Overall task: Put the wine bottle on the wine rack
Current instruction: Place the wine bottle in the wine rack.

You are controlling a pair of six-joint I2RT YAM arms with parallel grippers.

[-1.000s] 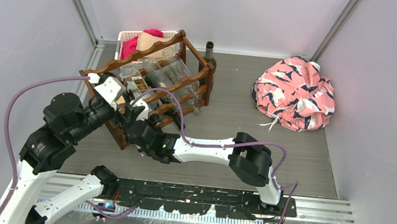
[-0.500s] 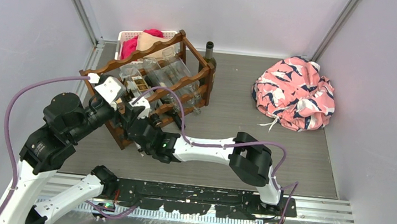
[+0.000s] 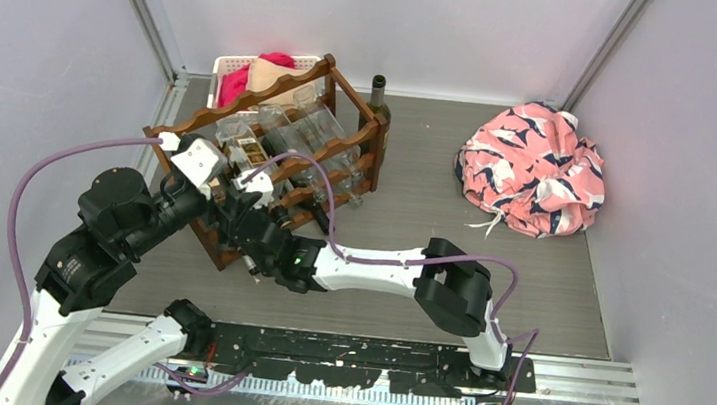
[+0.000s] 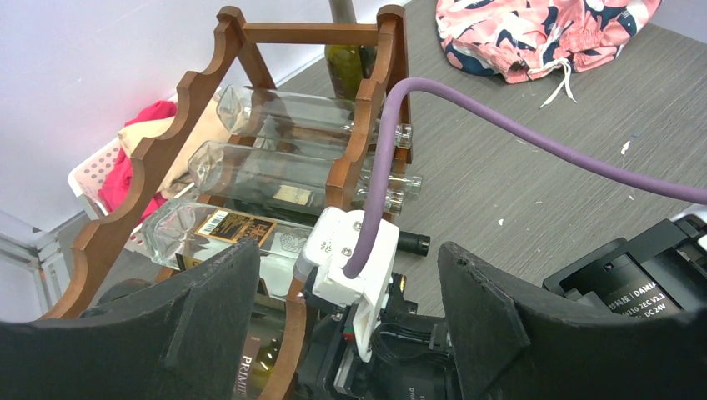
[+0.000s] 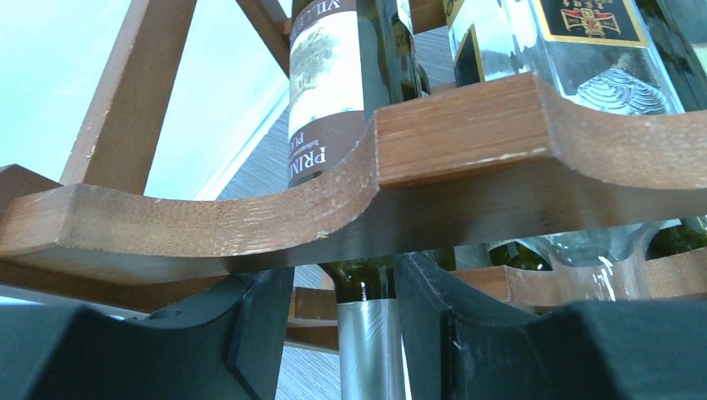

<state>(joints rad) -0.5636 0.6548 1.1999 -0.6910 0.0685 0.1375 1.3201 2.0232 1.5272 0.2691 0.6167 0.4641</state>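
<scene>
The dark wooden wine rack [image 3: 243, 110] stands at the back left, with clear bottles [image 3: 304, 128] lying across its upper tiers. A dark green wine bottle [image 5: 350, 92] with a cream and brown label rests on a scalloped rail [image 5: 467, 137] of a lower tier. Its foil-wrapped neck [image 5: 373, 350] points toward my right gripper [image 5: 342, 279], which is open around it, with a gap at the left finger [image 5: 258, 325]. My left gripper [image 4: 348, 267] hangs open at the rack's near left corner, above the right wrist, holding nothing.
An upright green bottle [image 3: 377, 99] stands behind the rack's right end. A white slotted basket [image 3: 234, 61] with red and beige cloth sits behind the rack by the wall. A crumpled pink patterned cloth [image 3: 534, 171] lies at the right.
My right gripper's jaws have parted from the bottle neck, and the right wrist has edged slightly toward the rack. The left arm has not moved.
</scene>
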